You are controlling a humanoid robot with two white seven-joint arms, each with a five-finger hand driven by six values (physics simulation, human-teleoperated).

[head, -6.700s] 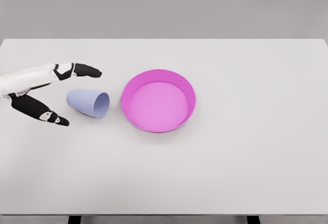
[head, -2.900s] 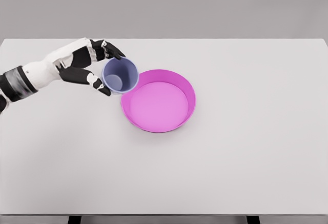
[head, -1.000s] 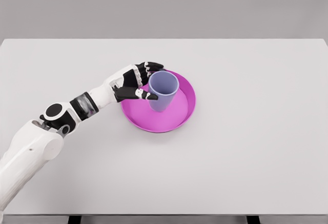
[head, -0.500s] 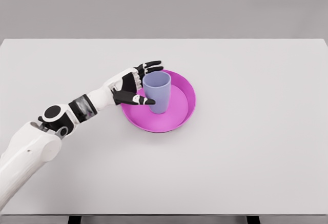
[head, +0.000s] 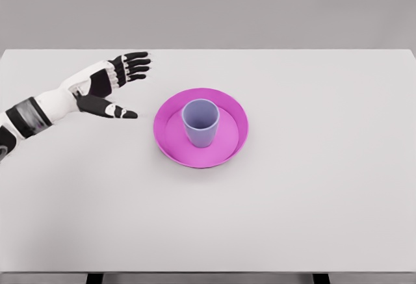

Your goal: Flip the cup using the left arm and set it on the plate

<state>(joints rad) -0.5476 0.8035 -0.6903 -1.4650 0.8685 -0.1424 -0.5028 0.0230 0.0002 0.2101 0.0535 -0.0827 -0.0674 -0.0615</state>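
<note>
A pale blue cup (head: 201,122) stands upright, mouth up, in the middle of the magenta plate (head: 232,142) near the table's centre. My left hand (head: 130,86) hovers to the left of the plate, well apart from the cup, with its black fingers (head: 136,64) spread and nothing in them. Its white forearm runs off the left edge of the head view. The right arm does not show.
The white table (head: 312,193) stretches to the right and front of the plate. A grey wall lies behind its far edge.
My left hand has let go of the cup and drawn back to the left and away from the plate. The cup now stands alone and upright on the plate.
</note>
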